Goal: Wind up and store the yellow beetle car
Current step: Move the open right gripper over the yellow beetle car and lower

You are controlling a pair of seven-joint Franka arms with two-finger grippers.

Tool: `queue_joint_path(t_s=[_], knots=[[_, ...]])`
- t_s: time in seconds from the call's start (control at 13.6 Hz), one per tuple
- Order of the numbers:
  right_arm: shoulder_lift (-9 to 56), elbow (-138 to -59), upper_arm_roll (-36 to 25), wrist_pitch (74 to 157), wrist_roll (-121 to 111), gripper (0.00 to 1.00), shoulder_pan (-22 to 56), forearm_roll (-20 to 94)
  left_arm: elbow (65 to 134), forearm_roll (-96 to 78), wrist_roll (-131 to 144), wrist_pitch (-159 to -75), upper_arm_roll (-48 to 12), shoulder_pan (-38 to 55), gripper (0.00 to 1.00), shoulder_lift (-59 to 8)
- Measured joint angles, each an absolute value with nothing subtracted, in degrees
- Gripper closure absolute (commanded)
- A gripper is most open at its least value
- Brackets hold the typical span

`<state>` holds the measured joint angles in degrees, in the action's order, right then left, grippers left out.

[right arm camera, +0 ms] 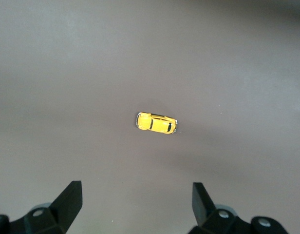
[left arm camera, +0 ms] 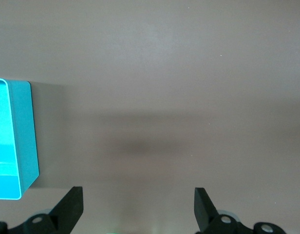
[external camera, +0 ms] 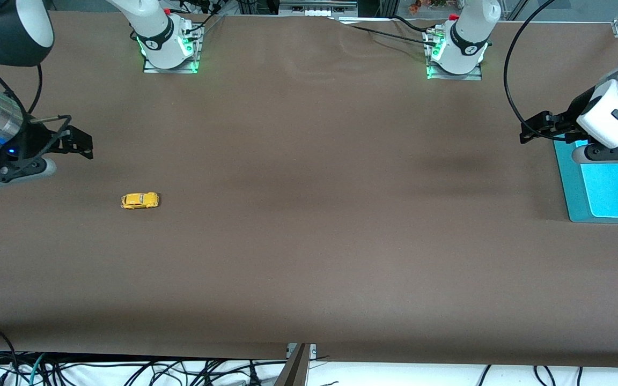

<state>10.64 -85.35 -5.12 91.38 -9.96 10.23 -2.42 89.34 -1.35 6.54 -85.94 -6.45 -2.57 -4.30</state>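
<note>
Near the raised right hand (external camera: pixel 75 142), yellow beetle car (external camera: pixel 140 200) rests.

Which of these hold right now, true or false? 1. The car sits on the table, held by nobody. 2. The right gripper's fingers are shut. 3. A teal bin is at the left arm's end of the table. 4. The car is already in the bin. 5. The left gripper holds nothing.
1. True: the car rests on the bare table, apart from both grippers.
2. False: the right gripper has its fingers spread wide, up over the table close to the car.
3. True: the teal bin stands there.
4. False: the car lies toward the right arm's end of the table, well away from the bin.
5. True: the left gripper is open and empty, beside the bin.
</note>
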Motion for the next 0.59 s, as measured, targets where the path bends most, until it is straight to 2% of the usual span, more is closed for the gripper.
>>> queue_joint_path(t_s=[0.29, 0.59], knots=[[11.1, -85.4, -5.1, 90.5, -12.0, 0.00, 10.2, -2.4, 89.3, -1.3, 6.5, -85.9, -6.5, -2.6, 0.00, -4.3], [12.1, -85.6, -5.7, 89.9, -28.7, 0.00, 9.5, -2.4, 89.3, -1.3, 6.5, -85.9, -6.5, -2.6, 0.00, -4.3]])
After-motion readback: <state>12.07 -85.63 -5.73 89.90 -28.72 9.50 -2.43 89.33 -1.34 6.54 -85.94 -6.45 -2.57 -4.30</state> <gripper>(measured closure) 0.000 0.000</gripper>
